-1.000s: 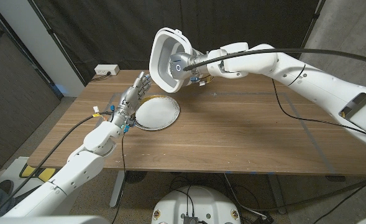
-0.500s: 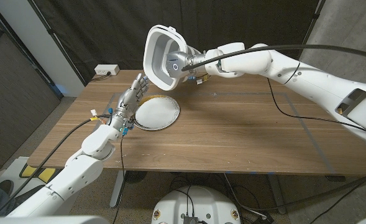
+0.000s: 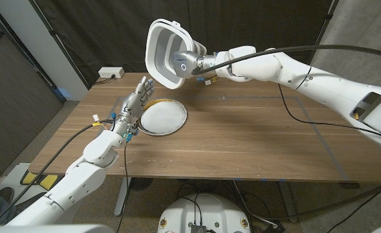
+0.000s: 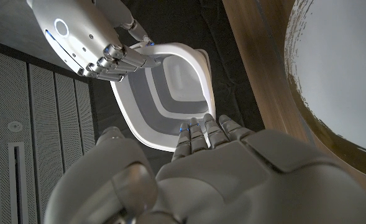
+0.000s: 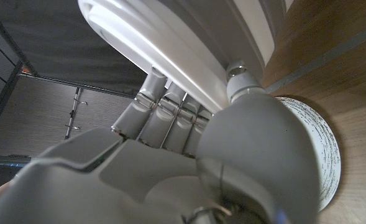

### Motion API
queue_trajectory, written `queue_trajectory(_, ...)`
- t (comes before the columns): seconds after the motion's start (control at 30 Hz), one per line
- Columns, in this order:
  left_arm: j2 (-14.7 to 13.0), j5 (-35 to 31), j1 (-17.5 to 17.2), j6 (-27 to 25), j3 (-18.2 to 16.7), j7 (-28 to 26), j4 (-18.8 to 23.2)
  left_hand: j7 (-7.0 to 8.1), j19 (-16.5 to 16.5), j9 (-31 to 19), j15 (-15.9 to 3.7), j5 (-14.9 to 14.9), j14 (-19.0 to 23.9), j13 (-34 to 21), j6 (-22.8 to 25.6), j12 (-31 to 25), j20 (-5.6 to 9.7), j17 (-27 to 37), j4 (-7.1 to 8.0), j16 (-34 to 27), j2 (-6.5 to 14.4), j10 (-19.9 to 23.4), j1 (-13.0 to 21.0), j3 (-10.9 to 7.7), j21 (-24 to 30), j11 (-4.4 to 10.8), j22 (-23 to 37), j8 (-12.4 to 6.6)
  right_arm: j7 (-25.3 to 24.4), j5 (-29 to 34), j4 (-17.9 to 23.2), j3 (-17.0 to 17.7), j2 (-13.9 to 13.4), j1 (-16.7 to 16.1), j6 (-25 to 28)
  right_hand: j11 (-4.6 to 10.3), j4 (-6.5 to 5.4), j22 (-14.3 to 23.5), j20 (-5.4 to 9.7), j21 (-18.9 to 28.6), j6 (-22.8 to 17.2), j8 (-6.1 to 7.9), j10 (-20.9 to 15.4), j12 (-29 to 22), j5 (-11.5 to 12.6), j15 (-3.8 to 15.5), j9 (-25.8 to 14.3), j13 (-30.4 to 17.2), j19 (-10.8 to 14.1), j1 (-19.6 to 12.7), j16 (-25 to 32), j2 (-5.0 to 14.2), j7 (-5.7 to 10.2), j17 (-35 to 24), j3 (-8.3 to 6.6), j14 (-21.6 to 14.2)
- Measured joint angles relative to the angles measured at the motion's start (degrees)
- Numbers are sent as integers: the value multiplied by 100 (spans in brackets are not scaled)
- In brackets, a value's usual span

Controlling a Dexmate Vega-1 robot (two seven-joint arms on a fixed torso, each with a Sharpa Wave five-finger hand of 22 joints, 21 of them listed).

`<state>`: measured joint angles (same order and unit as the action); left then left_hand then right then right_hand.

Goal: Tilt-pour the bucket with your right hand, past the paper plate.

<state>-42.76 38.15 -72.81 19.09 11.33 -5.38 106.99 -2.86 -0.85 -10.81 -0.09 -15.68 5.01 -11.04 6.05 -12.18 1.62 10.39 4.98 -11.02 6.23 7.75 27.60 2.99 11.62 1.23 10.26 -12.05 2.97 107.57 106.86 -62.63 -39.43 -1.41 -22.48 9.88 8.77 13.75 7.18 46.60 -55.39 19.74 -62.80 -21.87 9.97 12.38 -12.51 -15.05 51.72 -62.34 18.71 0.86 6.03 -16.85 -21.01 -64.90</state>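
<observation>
Item, near: my left hand (image 3: 133, 103), fingers apart, holding nothing, waits at nine o'clock of the round white paper plate (image 3: 163, 118) on the table (image 3: 255, 142). Item, far: my right hand (image 3: 191, 65) grips the white rounded plastic bucket (image 3: 163, 53); over the past second it has risen and drifted toward ten o'clock, tilted, beyond the plate; it is empty, nothing pouring out.
</observation>
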Motion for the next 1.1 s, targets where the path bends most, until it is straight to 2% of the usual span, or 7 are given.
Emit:
queue_trajectory(0.3,-2,0,-34,34,-22,19,7,0,0,0,0,21,0,0,0,0,0,0,0,0,36,0,36,0,0,0,0,0,-23,71,-36,-42,-1,-12,166,8,0,-8,-31,32,-3,-5,-8,21,0,-1,27,1,-31,-8,-16,-8,3,-6,0,1)
queue_trajectory(0.57,-1,4,-26,35,-25,24,8,0,-21,1,0,21,0,0,0,0,21,0,0,0,43,0,43,-1,0,0,0,45,-19,-115,-71,-33,3,-19,177,9,-16,-7,-42,90,-11,-6,-9,23,0,-12,37,3,-82,-15,-22,-15,12,-6,16,12)
queue_trajectory(1.1,-26,30,107,-119,16,70,-18,0,-21,1,0,43,0,0,0,33,21,1,0,0,34,0,34,-1,0,0,0,45,15,-830,-62,296,-59,-172,96,28,-41,-3,-42,245,-10,-50,-28,44,23,9,53,-22,-82,-15,-23,-15,14,-34,41,-9)
